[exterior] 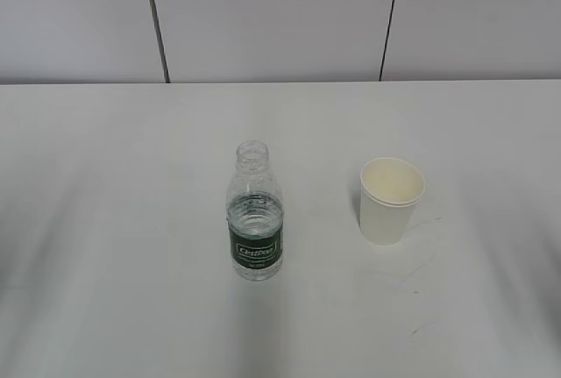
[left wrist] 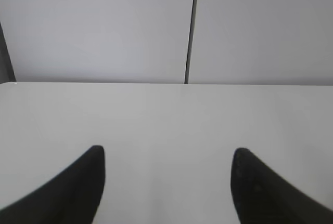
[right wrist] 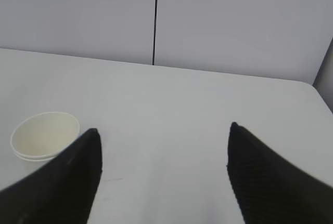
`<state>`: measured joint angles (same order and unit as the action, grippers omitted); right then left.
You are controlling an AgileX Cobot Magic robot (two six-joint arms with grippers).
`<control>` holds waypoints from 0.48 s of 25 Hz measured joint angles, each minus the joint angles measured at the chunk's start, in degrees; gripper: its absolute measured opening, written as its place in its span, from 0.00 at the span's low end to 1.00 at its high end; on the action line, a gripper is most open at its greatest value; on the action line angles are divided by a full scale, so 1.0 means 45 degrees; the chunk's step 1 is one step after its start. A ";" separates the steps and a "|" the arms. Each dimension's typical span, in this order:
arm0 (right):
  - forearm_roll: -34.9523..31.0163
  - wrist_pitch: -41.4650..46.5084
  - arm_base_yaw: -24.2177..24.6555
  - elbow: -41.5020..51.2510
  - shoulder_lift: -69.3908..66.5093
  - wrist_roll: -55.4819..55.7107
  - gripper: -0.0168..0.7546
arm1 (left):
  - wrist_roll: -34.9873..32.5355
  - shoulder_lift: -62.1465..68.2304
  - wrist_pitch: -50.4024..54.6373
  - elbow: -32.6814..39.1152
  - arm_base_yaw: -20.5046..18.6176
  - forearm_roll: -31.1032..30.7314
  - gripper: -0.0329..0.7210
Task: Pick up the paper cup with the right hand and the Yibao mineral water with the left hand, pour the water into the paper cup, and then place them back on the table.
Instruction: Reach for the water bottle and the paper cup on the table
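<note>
The Yibao mineral water [exterior: 256,212], a clear ribbed bottle with a dark green label and no cap, stands upright on the white table [exterior: 105,220] near the middle. The cream-white paper cup [exterior: 391,200] stands upright to its right, a short gap away. Neither arm shows in the exterior view. My left gripper [left wrist: 167,154] is open and empty over bare table; the bottle is out of its view. My right gripper [right wrist: 162,133] is open and empty; the paper cup [right wrist: 44,135] sits to the left of its left finger [right wrist: 78,174].
A grey panelled wall [exterior: 280,18] with two dark seams runs along the table's far edge. Faint scuff marks [exterior: 421,268] lie in front of the cup. The table's right far corner shows in the right wrist view [right wrist: 312,86].
</note>
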<state>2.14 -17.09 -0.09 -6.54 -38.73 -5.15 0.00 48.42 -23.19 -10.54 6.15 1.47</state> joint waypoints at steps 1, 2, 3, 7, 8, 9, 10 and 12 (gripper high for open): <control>0.0000 -0.0175 0.0000 0.0000 -0.0183 0.0000 0.78 | 0.0000 0.0309 -0.0469 0.0000 0.0000 0.0000 0.66; 0.0000 -0.0283 0.0000 0.0000 -0.0352 0.0000 0.78 | 0.0067 0.0701 -0.0934 0.0000 0.0000 0.0000 0.66; 0.0011 -0.0420 0.0000 0.0000 -0.0506 0.0000 0.78 | 0.0106 0.1111 -0.1350 0.0000 0.0000 -0.0051 0.66; 0.0011 -0.0952 0.0000 0.0000 -0.0826 -0.0141 0.78 | 0.0233 0.2476 -0.2337 0.0000 0.0000 -0.0533 0.66; 0.0011 -0.1044 0.0000 0.0000 -0.0910 -0.0244 0.78 | 0.0308 0.2688 -0.2595 0.0000 0.0000 -0.0684 0.66; 0.0011 -0.1200 0.0000 0.0000 -0.0998 -0.0308 0.78 | 0.0343 0.2913 -0.2943 0.0000 0.0000 -0.0857 0.66; 0.0011 -0.1346 0.0000 0.0000 -0.1061 -0.0331 0.78 | 0.0386 0.3125 -0.3295 0.0000 0.0000 -0.1061 0.66; 0.0011 -0.1674 0.0000 0.0000 -0.1384 -0.0331 0.78 | 0.0397 0.3546 -0.3861 0.0000 0.0000 -0.1493 0.66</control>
<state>2.19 -24.63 -0.09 -6.54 -44.96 -6.63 1.79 64.38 -40.57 -10.54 6.15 -5.25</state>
